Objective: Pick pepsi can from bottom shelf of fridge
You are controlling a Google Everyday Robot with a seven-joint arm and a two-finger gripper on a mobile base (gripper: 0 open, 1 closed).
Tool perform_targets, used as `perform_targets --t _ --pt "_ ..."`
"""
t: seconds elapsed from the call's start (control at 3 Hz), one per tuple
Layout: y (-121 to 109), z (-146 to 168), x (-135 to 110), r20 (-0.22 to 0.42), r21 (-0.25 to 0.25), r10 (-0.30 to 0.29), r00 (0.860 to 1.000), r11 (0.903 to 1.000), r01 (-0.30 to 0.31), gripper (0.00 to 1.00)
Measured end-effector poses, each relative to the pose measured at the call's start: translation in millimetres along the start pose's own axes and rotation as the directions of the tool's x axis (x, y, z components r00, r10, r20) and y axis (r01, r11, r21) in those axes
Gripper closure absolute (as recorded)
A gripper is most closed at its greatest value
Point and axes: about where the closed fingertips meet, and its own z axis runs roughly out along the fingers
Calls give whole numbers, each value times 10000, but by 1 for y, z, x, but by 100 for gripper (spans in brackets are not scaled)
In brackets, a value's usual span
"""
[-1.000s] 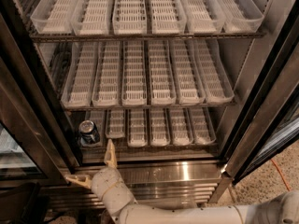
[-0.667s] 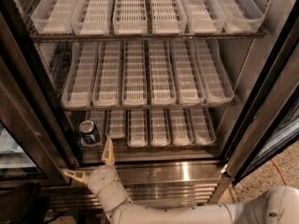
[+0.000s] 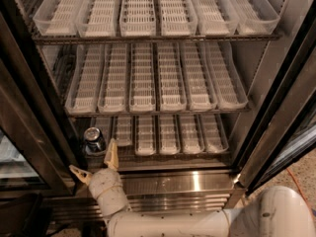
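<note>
The pepsi can (image 3: 93, 140) is a small dark-blue can with a silver top. It stands upright at the far left of the fridge's bottom shelf (image 3: 168, 154), beside the row of clear lane trays. My gripper (image 3: 95, 163) is open just below and in front of the can, over the steel sill. One tan finger (image 3: 112, 154) points up at the can's right side. The other finger (image 3: 79, 172) sticks out to the lower left. The jaws hold nothing and do not touch the can.
The fridge (image 3: 158, 83) has two upper racks with long clear trays (image 3: 153, 78). A black door frame (image 3: 29, 107) stands close on the left and an open glass door (image 3: 281, 117) on the right. The steel base with vent slats (image 3: 187, 186) lies below.
The gripper has moved slightly left toward the can. The can has not moved.
</note>
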Motion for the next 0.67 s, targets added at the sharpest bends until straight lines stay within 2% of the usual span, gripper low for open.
perform_targets --t 0.33,0.67 --pt "-4 6 7 -154 440 -483 9987 9978 489 12" --pt "-11 6 12 -348 772 -707 9969 9943 732 14"
